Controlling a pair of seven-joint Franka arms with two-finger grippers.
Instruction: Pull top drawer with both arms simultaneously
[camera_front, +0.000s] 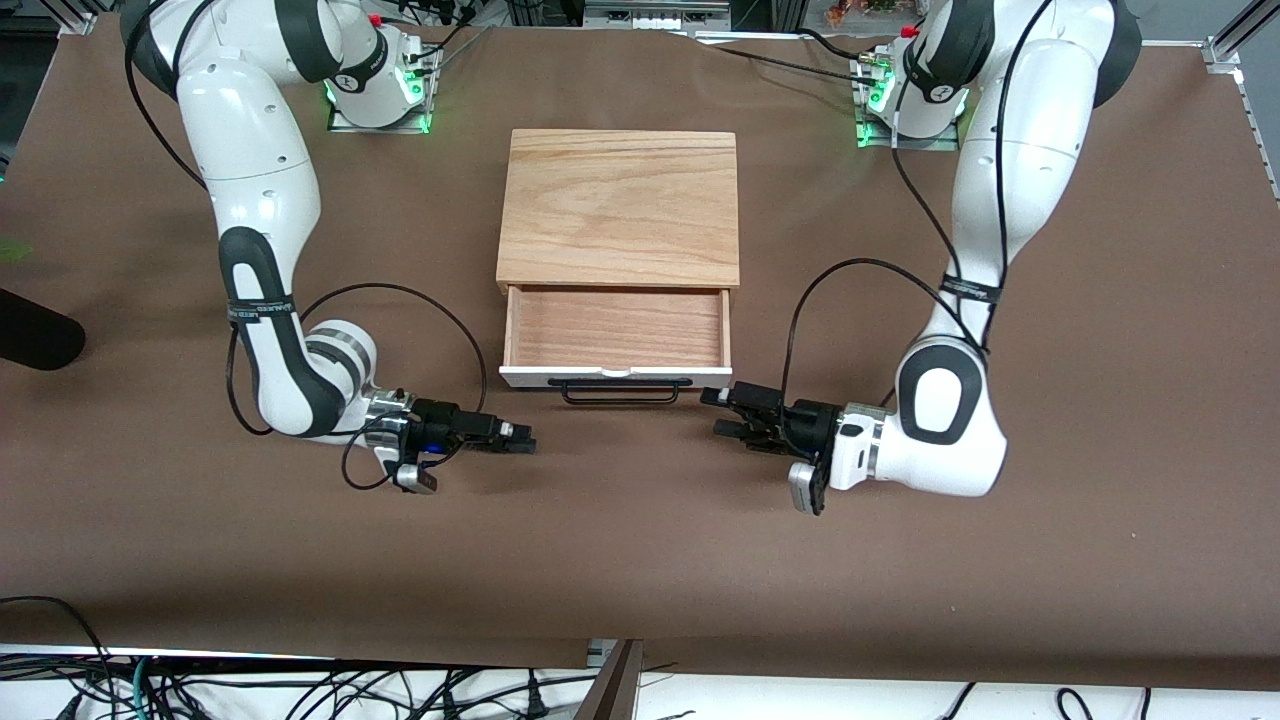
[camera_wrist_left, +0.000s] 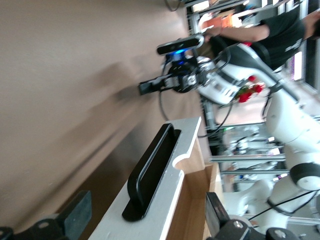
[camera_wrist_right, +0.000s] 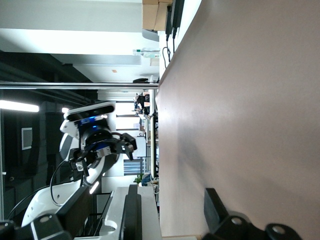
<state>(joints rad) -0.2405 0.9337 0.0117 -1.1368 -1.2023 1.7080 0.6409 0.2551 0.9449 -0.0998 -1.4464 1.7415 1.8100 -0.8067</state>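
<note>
The top drawer (camera_front: 615, 328) stands pulled out of the cabinet, its light wood inside showing. Its white front panel (camera_front: 530, 377) and black bar handle (camera_front: 620, 392) face the front camera. My left gripper (camera_front: 716, 413) is open and empty, well above the table beside the handle's end toward the left arm, not touching it. My right gripper (camera_front: 524, 440) is open and empty, low over the table off the drawer's other corner, apart from it. The left wrist view shows the panel (camera_wrist_left: 170, 165) and handle (camera_wrist_left: 150, 170) between my left gripper's (camera_wrist_left: 147, 212) fingers. The right wrist view shows the handle (camera_wrist_right: 132, 215) past my right gripper (camera_wrist_right: 145, 205).
The cabinet's light wooden top board (camera_front: 620, 208) lies between the two arm bases. Brown cloth (camera_front: 640, 540) covers the table. Black cables loop from both forearms. A dark object (camera_front: 35, 340) lies at the table's edge toward the right arm's end.
</note>
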